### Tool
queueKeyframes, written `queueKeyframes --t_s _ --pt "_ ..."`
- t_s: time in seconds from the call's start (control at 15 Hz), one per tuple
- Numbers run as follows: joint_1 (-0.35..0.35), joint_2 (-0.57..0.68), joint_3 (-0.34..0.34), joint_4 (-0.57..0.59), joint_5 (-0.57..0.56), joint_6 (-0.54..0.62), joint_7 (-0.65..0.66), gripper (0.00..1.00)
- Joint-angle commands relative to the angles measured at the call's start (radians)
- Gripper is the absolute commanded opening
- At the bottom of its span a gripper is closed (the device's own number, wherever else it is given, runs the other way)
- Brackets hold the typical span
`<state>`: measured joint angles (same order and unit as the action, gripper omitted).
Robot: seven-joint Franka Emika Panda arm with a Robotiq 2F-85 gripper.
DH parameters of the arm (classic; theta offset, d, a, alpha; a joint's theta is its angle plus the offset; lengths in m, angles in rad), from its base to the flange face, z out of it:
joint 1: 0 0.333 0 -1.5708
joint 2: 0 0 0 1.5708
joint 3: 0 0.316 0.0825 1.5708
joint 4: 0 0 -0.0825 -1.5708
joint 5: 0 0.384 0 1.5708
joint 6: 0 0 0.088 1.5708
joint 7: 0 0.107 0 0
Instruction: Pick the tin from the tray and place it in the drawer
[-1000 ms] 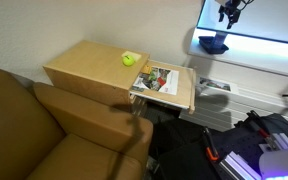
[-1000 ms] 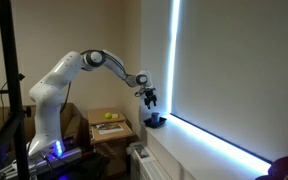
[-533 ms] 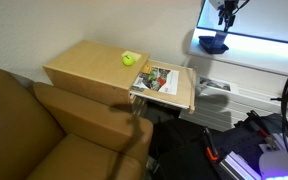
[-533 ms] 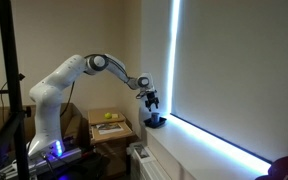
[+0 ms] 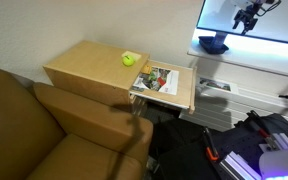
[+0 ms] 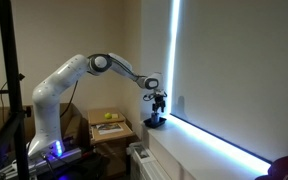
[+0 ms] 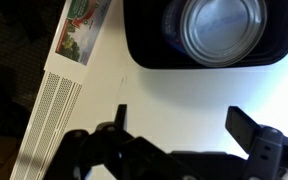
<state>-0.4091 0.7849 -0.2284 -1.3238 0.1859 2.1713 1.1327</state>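
In an exterior view my claw (image 5: 246, 18) hangs above the tray (image 5: 213, 43), a little to one side. In the wrist view my fingers (image 7: 246, 126) are spread and empty. The tin (image 7: 222, 28) sits in the tray ahead of them, off-centre, so I should centre over it before descending.

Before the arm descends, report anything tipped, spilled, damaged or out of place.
Nothing stands out. The tin sits upright inside the tray, with no spill around it. The drawer is pulled open, and the yellow-green ball rests on the cabinet top. The end effector hangs open and empty near the tray.
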Motion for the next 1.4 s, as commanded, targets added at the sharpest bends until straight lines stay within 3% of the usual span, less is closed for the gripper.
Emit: queueKeyframes --t_s 0.0,0.13,0.33,0.4,0.6,0.8,1.0,1.07,1.33 --pt "-0.066 0.031 0.052 0.095 0.105 -0.172 -0.137 1.0" --pt "-0.053 0.015 0.062 0.096 0.138 -0.233 -0.171 1.0" --pt "0.026 -0.037 0.094 0.043 0.097 -0.187 -0.112 1.0" --pt "-0.024 -0.001 0.09 0.076 0.113 -0.199 -0.14 1.0" --pt "0.042 -0.014 0.092 0.076 0.105 -0.198 -0.103 1.0" --pt "0.089 0.051 0.059 0.112 0.056 -0.056 -0.018 1.0" --pt "0.032 0.107 0.036 0.141 0.092 -0.016 -0.047 1.0" --pt "0.062 0.056 0.05 0.089 0.073 -0.028 -0.037 1.0" --pt "0.028 0.097 0.037 0.114 0.076 -0.013 -0.039 1.0"
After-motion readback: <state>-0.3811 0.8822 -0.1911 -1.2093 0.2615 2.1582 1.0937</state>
